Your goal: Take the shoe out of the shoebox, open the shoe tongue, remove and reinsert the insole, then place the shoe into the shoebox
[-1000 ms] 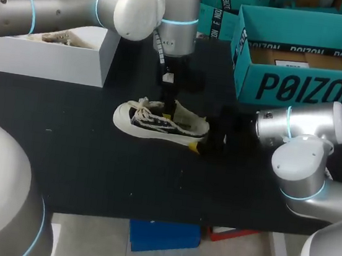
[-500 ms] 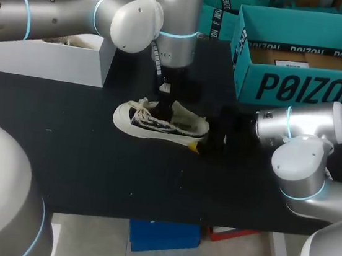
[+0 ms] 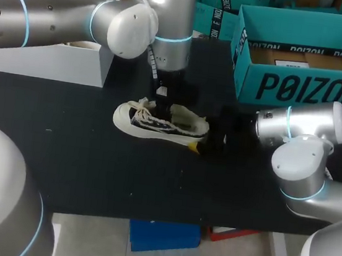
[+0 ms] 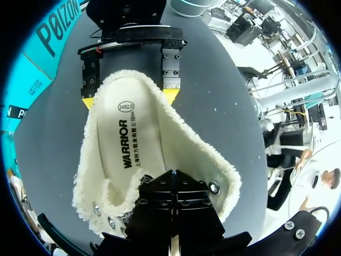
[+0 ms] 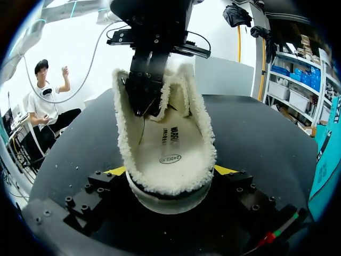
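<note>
A cream low shoe (image 3: 159, 122) with fleece lining lies on its sole mid-table, toe to the left. My right gripper (image 3: 205, 141) grips the heel from both sides; its yellow tips press the heel in the right wrist view (image 5: 170, 172) and show in the left wrist view (image 4: 129, 98). My left gripper (image 3: 161, 105) comes straight down into the shoe's mouth near the tongue, fingers shut (image 4: 173, 184). Whether it pinches anything is hidden. The white printed insole (image 4: 133, 144) lies flat inside the shoe (image 5: 170, 144).
An open teal shoebox (image 3: 301, 88) stands at the back right, close behind my right arm. A white box (image 3: 48, 60) holding another shoe sits at the back left. Bare black tabletop (image 3: 121, 178) runs along the front.
My left arm's wrist has moved slightly down over the shoe. The raised fleece flap near the heel looks about the same. The right arm and shoe have stayed put.
</note>
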Motion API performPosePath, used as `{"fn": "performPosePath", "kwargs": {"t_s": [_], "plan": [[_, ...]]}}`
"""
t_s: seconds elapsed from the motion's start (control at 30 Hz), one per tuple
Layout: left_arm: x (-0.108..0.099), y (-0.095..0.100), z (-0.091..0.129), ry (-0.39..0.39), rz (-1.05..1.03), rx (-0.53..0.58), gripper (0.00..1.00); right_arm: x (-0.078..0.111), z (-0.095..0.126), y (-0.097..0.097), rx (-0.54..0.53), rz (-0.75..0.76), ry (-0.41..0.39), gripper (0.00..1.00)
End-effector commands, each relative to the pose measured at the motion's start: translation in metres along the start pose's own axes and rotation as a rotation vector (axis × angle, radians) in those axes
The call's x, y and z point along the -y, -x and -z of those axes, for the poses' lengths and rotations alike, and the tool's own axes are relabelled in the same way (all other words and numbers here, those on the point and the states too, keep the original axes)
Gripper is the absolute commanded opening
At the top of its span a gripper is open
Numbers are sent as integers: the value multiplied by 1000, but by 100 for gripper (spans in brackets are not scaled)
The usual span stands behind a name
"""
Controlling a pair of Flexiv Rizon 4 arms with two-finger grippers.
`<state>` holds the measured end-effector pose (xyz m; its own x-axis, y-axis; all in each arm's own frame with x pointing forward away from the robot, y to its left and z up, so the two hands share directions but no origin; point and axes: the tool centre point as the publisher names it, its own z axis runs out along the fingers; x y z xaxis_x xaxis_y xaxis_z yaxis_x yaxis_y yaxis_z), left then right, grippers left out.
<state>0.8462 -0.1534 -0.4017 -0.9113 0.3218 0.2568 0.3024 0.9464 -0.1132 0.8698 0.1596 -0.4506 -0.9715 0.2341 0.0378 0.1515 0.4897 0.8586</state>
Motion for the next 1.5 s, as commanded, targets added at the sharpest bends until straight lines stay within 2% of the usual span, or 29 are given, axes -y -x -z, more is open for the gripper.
{"fn": "performPosePath", "kwargs": {"t_s": [0.03, 0.23, 1.2, 1.5], "plan": [[2, 1, -10, -4, -6, 3, 0, 3, -7, 1, 3, -3, -4, 0], [2, 5, -15, -20, 6, -3, 0, 3, -7, 1, 3, -3, -4, 0], [2, 5, -15, -20, 6, -3, 0, 3, -7, 1, 3, -3, -4, 0], [6, 5, -35, 4, 15, 55, 0, 3, -7, 1, 3, -3, -4, 0]]}}
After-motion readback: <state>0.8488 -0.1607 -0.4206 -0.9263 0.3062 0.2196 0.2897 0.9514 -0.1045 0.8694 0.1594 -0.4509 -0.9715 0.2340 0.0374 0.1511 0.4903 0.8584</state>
